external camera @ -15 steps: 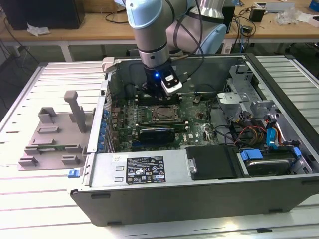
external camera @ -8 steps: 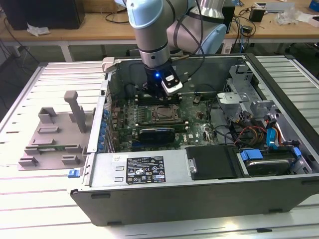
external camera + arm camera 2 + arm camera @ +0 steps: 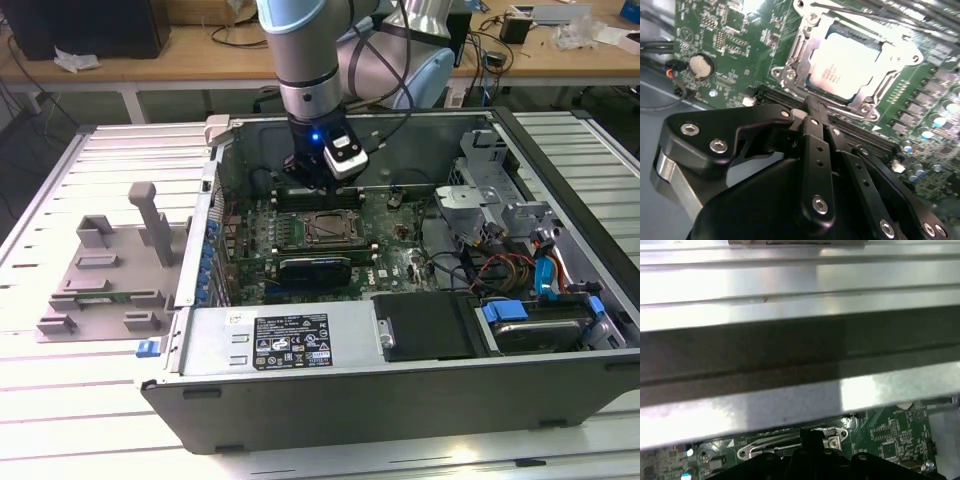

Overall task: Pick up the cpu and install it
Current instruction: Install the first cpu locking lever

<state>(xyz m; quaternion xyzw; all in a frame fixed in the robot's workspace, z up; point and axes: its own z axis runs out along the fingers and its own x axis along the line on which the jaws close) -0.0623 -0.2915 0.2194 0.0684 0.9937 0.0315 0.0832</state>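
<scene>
A ribbed metal tabletop (image 3: 60,190) carries the open computer case (image 3: 400,390); the gripper (image 3: 318,180) hangs over the motherboard's socket (image 3: 325,228). In the second wrist view the cpu (image 3: 847,67) lies seated in the socket frame, so placement looks done. The jaws are pressed together, empty, just short of it. The first wrist view shows the case wall (image 3: 790,360).

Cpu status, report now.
Gripper shut, empty, hanging just beside the socket frame. Cpu seated in the socket, silver top up. Frame open around it, nothing lying on the chip.
</scene>
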